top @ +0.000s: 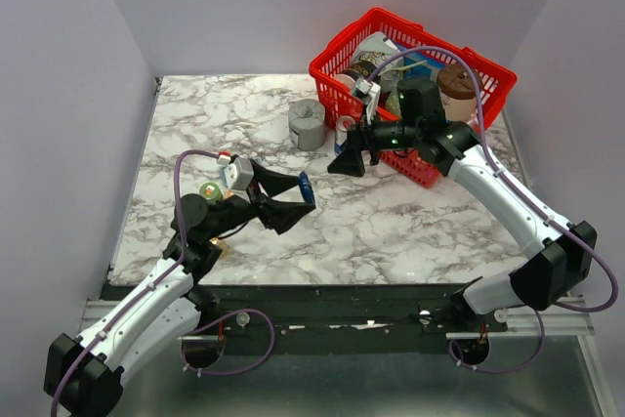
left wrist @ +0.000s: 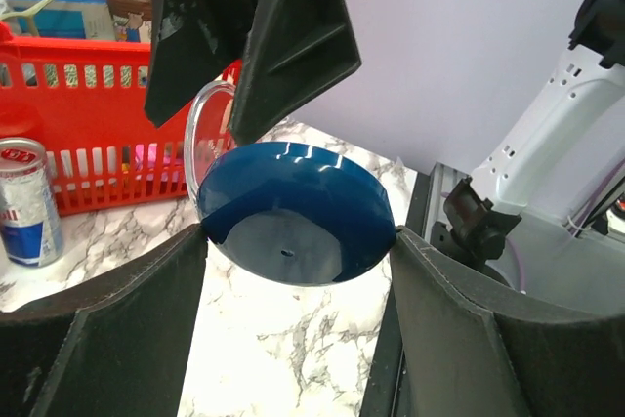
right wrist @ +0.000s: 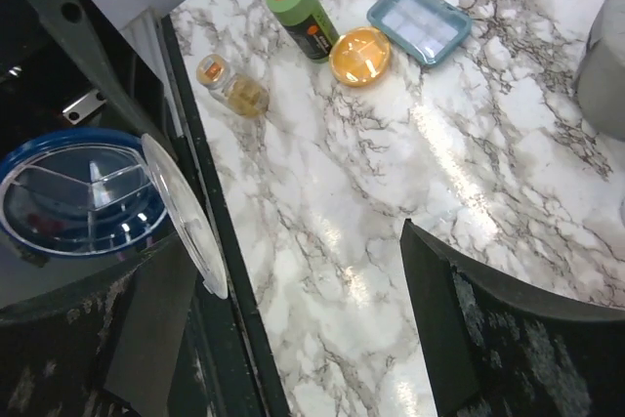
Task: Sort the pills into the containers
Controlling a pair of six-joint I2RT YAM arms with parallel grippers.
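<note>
While the left hand pinches the dark blue dish by its rim between both fingers, the dish hangs tipped up on edge above the marble surface. It is well apart from the red basket, on that basket's near left side. Its clear lid stands swung open on the side turned toward the basket. The right wrist view shows dividers inside the dish, but whether anything lies in the compartments cannot be told. The right hand hovers between the basket and the dish with its fingers spread, pinching nothing, one finger close by the lid's edge. The orange dish lies flat on the surface, farther from the basket than the blue one. It sits just beside a green tube and a pale blue tray, with a small jar of yellowish contents a little farther off. A grey round block and a drinks can stand just outside the basket's left wall, and the basket itself holds assorted packages.
</note>
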